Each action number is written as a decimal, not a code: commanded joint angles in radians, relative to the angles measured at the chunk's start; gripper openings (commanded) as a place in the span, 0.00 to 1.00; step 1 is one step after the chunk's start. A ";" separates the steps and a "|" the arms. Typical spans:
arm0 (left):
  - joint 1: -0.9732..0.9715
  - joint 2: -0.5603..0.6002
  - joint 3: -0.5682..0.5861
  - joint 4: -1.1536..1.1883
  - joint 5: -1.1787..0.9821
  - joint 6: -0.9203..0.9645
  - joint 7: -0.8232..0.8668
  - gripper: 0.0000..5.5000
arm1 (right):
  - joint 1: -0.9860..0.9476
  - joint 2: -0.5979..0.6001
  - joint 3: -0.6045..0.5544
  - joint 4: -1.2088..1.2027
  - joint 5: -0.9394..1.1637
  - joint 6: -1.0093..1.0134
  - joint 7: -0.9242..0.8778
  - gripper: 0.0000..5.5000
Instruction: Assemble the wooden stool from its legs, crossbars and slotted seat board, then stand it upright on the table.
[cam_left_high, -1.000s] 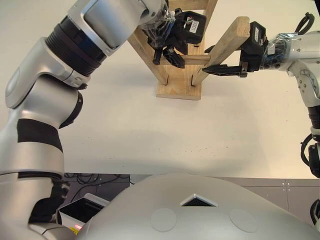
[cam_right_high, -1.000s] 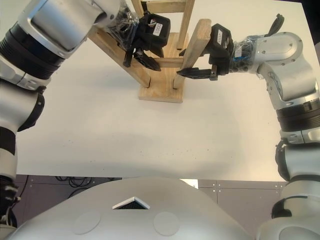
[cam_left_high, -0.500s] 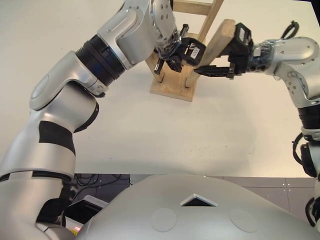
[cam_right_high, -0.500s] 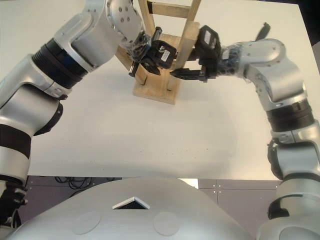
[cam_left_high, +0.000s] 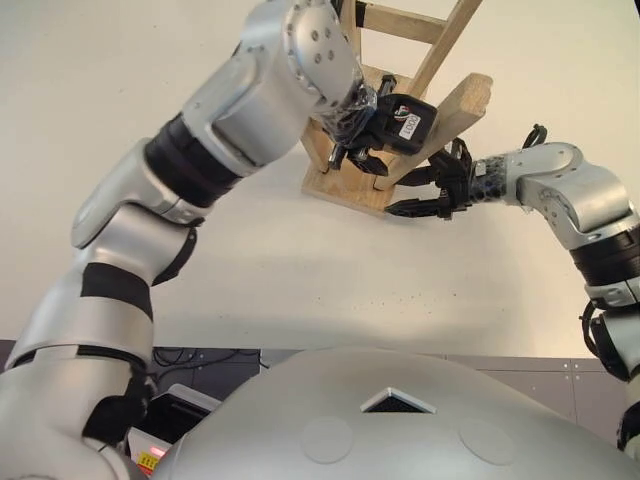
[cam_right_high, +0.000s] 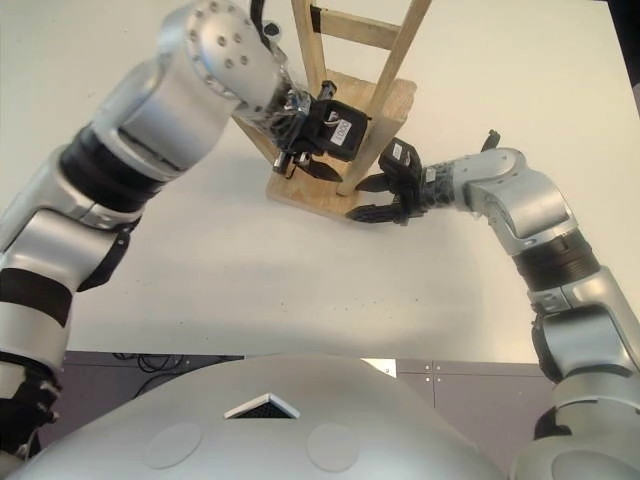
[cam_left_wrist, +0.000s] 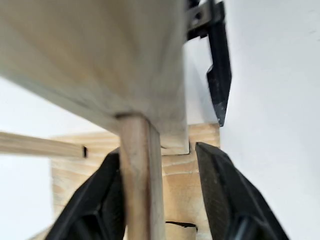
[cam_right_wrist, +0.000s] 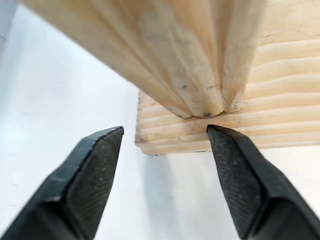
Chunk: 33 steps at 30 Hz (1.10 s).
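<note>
The stool (cam_left_high: 420, 90) looks assembled but stands inverted at the far middle, its seat board (cam_left_high: 340, 187) down on the table (cam_left_high: 250, 260), so righting it remains. The left pincer (cam_left_high: 368, 158) straddles a crossbar (cam_left_wrist: 140, 180), but does not grip it. The right pincer (cam_left_high: 420, 196) gapes empty at the board's right corner.

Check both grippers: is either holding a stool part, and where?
Nothing is clamped. The left gripper is open, its fingers straddling the squared crossbar with a gap on one side. The right gripper is open at the corner of the seat board.
</note>
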<state>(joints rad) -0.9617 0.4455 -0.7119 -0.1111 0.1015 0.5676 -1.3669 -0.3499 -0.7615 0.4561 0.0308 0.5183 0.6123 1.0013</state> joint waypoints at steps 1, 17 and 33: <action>0.009 0.159 0.117 -0.175 -0.047 0.030 -0.061 0.48 | 0.075 -0.013 -0.060 -0.055 -0.006 0.089 -0.031 0.69; -0.238 0.096 1.053 0.231 -0.396 0.382 0.502 0.51 | 0.379 -0.107 -0.438 -0.415 0.153 0.132 0.059 0.92; 0.688 -0.201 0.784 -0.077 -0.829 0.285 0.294 0.51 | 0.249 0.017 -0.261 -0.323 -0.033 -0.015 -0.003 0.92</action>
<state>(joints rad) -0.3495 0.2010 0.1465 -0.0147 -0.5984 0.7289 -0.9834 -0.0612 -0.6947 0.1792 -0.3480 0.5753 0.6795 0.9987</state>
